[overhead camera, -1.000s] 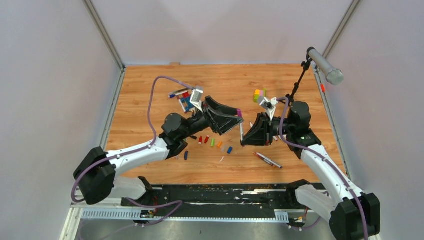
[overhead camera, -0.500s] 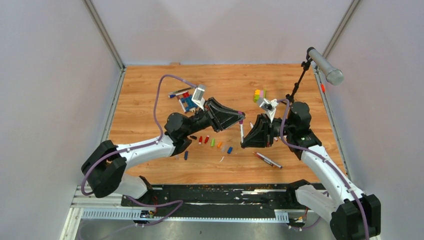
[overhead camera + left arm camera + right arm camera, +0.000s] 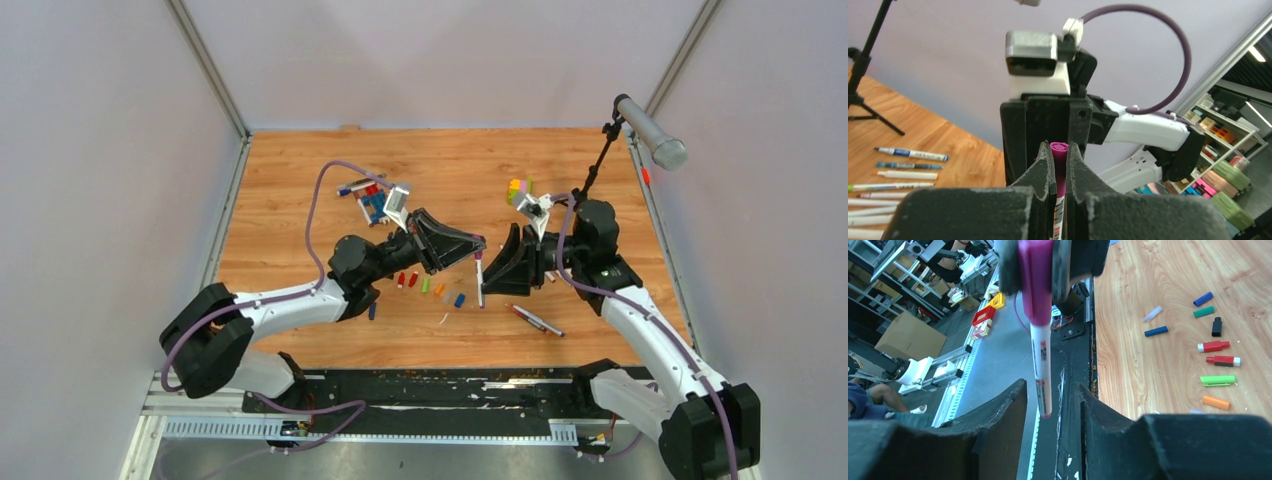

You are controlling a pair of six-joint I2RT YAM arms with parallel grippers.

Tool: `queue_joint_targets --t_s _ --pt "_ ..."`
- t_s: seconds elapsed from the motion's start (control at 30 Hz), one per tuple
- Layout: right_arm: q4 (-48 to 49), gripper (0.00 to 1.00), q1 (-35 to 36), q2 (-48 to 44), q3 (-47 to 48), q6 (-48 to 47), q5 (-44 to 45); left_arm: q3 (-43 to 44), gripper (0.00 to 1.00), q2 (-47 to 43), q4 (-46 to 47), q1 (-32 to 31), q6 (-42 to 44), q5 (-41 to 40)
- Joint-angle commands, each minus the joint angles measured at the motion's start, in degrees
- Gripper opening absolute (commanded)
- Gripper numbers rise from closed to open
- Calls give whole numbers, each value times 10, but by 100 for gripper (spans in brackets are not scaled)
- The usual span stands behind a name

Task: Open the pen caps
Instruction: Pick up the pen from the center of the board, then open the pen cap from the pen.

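My left gripper [image 3: 1059,146] is shut on the purple cap [image 3: 1058,150] of a white-barrelled pen [image 3: 479,285], which hangs down above the table's middle. In the right wrist view that pen [image 3: 1040,365] drops from its purple cap [image 3: 1035,280], and its lower tip sits in the gap of my right gripper [image 3: 1050,385]. The right gripper is open and neither finger touches the barrel. Several loose pen caps [image 3: 1213,346] in blue, green, black, red and orange lie in a row [image 3: 425,285] on the wood below the left gripper.
Another pen [image 3: 535,320] lies near the front right. More pens [image 3: 910,154] lie in a group at the back left beside a blue-and-red brick figure [image 3: 372,205]. A coloured block stack [image 3: 518,189] and a microphone stand [image 3: 600,165] are at the back right.
My left gripper closed onto the pen's purple cap. My right gripper let go of the barrel and opened. The pen now hangs lower from the left gripper.
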Motion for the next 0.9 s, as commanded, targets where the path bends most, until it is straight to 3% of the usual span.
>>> queue_joint_targets --t_s 0.0,0.33,0.57,0.67,0.87 --pt "-21 40 1 21 53 -17 11 -26 0 -38 1 -9 29 -47" --pt "-22 39 34 64 75 -5 19 -56 0 -54 13 -23 48 -105" --pt "-17 17 46 69 69 -4 23 -71 0 -51 39 -26 47 -138" --pt "-12 1 52 72 62 -4 24 -75 0 -49 51 -28 47 -151" --pt "-8 0 54 61 42 -21 25 -83 0 -60 56 -28 45 -184"
